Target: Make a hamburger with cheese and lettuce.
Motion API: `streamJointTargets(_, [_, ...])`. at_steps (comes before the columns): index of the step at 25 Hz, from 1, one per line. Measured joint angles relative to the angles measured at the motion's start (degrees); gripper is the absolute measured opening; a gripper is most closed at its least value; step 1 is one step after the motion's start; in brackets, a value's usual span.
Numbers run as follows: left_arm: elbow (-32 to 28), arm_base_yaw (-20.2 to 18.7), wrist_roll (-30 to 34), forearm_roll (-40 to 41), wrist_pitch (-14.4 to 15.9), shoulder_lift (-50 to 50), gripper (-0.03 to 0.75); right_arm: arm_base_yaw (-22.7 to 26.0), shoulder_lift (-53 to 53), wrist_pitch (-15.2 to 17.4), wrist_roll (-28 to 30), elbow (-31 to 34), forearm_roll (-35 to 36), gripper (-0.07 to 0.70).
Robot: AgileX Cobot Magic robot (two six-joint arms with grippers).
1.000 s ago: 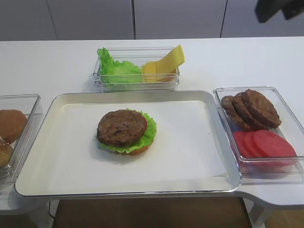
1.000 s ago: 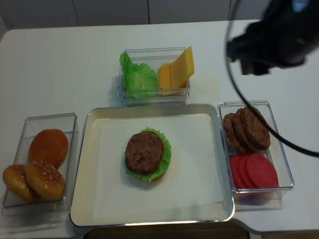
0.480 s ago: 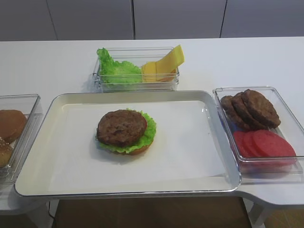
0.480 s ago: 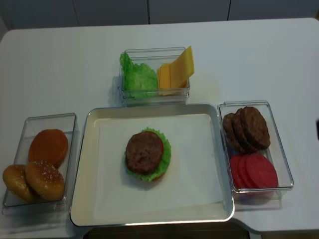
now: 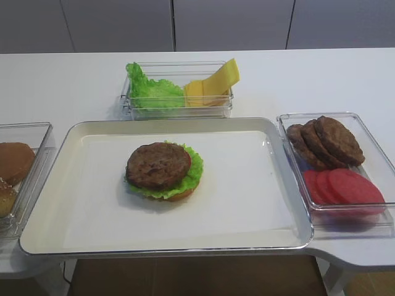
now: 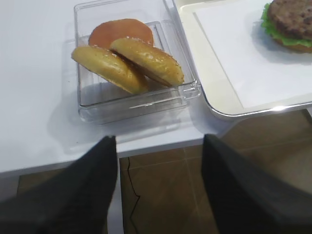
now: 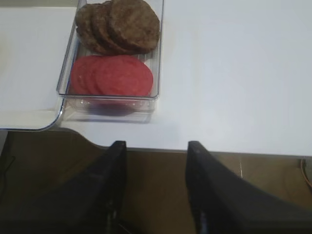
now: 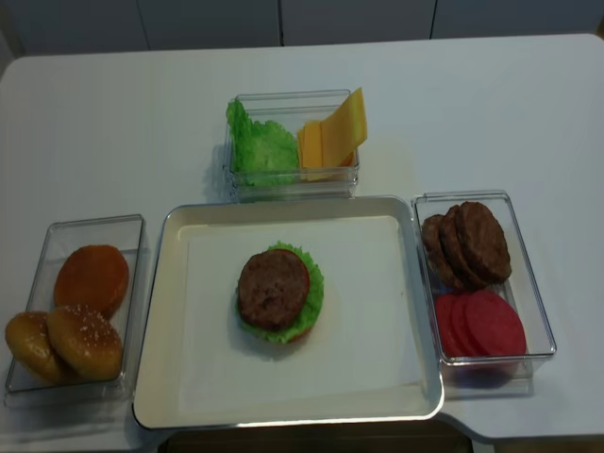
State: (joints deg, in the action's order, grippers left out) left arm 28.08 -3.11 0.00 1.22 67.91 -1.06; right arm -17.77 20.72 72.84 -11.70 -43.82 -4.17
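- The hamburger sits near the centre of the tray, on the white paper liner: bun base, green lettuce rim, a red edge of tomato, brown patty on top, no top bun.
- At 12 o'clock from it, just beyond the tray, a clear box holds the lettuce on the left & the cheese on the right, slices leaning up over the box rim.
- At 3 o'clock, a clear bin w/ loose patties at the far end, tomato slices at the near end.
- At 9 o'clock, a clear bin w/ three buns.
- All stand on the white table.
- Right jaws: open, nothing between them, hanging off the near table edge at approx. 5 o'clock of the tomato bin.
- Left jaws: open, empty, off the near edge below the bun bin.
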Motion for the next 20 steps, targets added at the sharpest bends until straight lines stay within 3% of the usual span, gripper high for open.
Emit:
streamJointTargets(3, [0.0,0.0,0.0,0.0,0.0,0.0,0.414,3.48,-4.97,-0.4,3.36,3.47,1.26,0.323])
streamJointTargets(9, [0.0,0.0,0.0,0.0,0.0,0.0,0.414,9.2,-14.05,-5.04,9.41,8.99,5.38,0.323])
streamJointTargets(14, [0.0,0.0,0.0,0.0,0.0,0.0,0.414,10.69,-18.15,-8.8,12.75,12.28,8.52,0.323])
streamJointTargets(20, [0.0,0.0,0.0,0.0,0.0,0.0,0.414,10.89,-21.39,-9.78,15.11,14.63,8.65,0.323])
